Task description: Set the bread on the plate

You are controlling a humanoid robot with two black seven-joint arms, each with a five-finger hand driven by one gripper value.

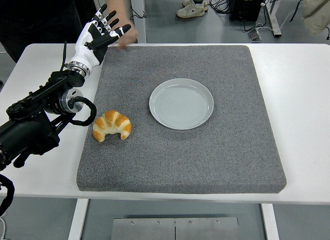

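Note:
A golden croissant [111, 125] lies on the grey mat [206, 152] near its left edge. A pale round plate [181, 103] sits on the mat's middle, to the right of the croissant, with nothing on it. My left hand [101, 32] is raised over the mat's far left corner, well beyond the croissant, with its fingers spread and holding nothing. The right arm is out of view.
The mat covers most of the white table [299, 95]. A person stands at the table's far side; a hand [126, 37] rests on the table edge just behind my left hand. Feet and cables show on the floor beyond.

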